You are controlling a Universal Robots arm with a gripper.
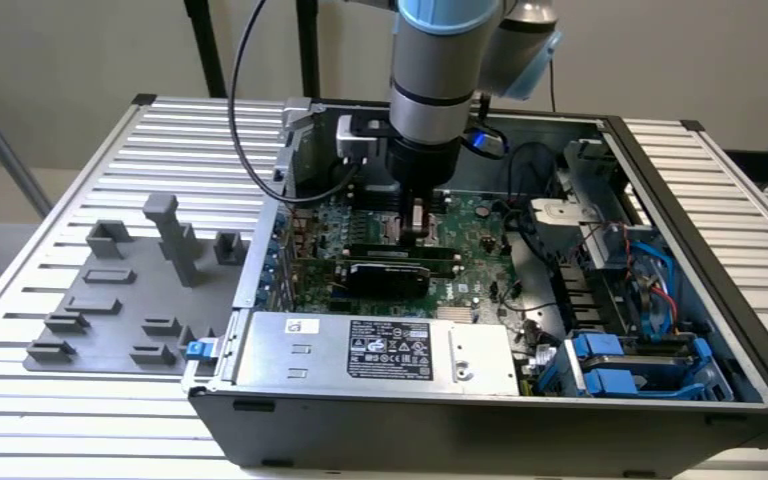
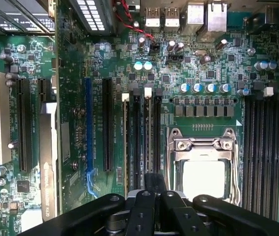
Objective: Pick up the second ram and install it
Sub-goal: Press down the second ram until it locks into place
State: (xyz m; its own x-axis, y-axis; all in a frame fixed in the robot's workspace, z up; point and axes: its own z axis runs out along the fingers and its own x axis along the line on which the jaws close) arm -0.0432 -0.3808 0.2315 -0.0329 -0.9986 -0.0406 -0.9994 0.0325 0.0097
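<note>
Tool (image 1: 418, 235) sits low inside the open PC case (image 1: 704, 300), over the motherboard (image 1: 478, 225); its tip is visible below the arm, just behind a black card in the exterior view. In the wrist view the tool (image 2: 152, 206) is cut off by the frame edge, fingers close together, nipping the top edge of a thin stick, apparently the second ram (image 2: 148, 142), standing in the memory slots just beside the CPU socket (image 2: 203, 167). Grey holder blocks (image 1: 131, 290) sit on the table (image 1: 91, 400), at the exterior view's left.
</note>
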